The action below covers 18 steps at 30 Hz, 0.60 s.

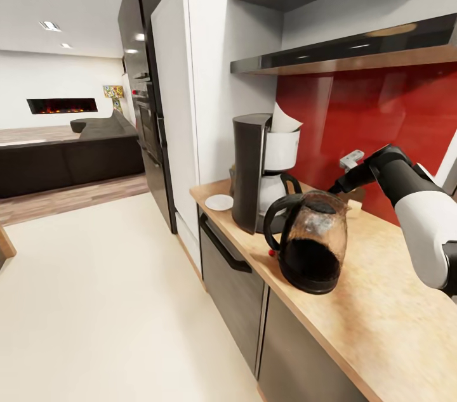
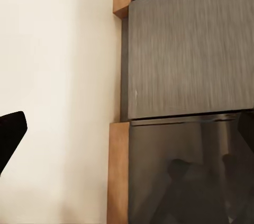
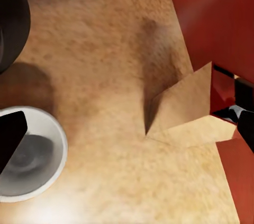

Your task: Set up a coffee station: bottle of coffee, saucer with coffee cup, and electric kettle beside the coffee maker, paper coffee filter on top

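Behind the kettle (image 1: 309,240), the right gripper (image 3: 127,128), jaws apparently spread, hovers above the cup (image 3: 26,155), seemingly next for grasping.

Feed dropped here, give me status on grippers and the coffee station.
Both grippers' state unreadable. Right arm reaches behind glass-domed electric kettle. White paper filter tops dark coffee maker; white saucer bare.

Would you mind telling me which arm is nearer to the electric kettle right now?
Right. The right arm reaches over the kitchen countertop just behind the electric kettle. The left wrist view looks at cabinet fronts and pale floor, away from it.
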Tool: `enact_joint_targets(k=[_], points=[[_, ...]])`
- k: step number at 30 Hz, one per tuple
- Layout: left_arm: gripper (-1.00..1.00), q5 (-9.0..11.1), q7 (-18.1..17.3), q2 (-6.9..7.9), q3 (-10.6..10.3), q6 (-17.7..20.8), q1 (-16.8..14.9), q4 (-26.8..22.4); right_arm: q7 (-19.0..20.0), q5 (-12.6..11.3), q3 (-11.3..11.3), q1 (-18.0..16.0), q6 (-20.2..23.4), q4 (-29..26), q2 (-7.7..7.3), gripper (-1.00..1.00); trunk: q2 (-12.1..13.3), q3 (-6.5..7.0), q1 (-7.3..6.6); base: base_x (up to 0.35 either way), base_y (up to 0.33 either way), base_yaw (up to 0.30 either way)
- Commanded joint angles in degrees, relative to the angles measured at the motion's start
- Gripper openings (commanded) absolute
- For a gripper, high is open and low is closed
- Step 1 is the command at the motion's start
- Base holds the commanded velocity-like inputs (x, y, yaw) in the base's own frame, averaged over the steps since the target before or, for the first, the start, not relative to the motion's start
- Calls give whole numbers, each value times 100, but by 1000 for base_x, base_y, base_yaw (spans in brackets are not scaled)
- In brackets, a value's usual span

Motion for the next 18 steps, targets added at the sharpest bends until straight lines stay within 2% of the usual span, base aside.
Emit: enact_joint_targets(k=[1, 14, 18], points=[[100, 32, -14, 0, -5, 44, 0, -3, 42, 39, -2, -3, 15, -9, 1, 100, -3, -5, 1, 18, 15, 0], [100, 32, -21, 0, -9, 49, 0, -6, 74, 30, -13, -2, 0, 200, 74, 100, -3, -5, 1, 3, 3, 0], [100, 32, -22, 0, -12, 52, -1, -12, 76, 30, -14, -2, -1, 208, 81, 100, -164, -77, 88, 0, 0, 0]])
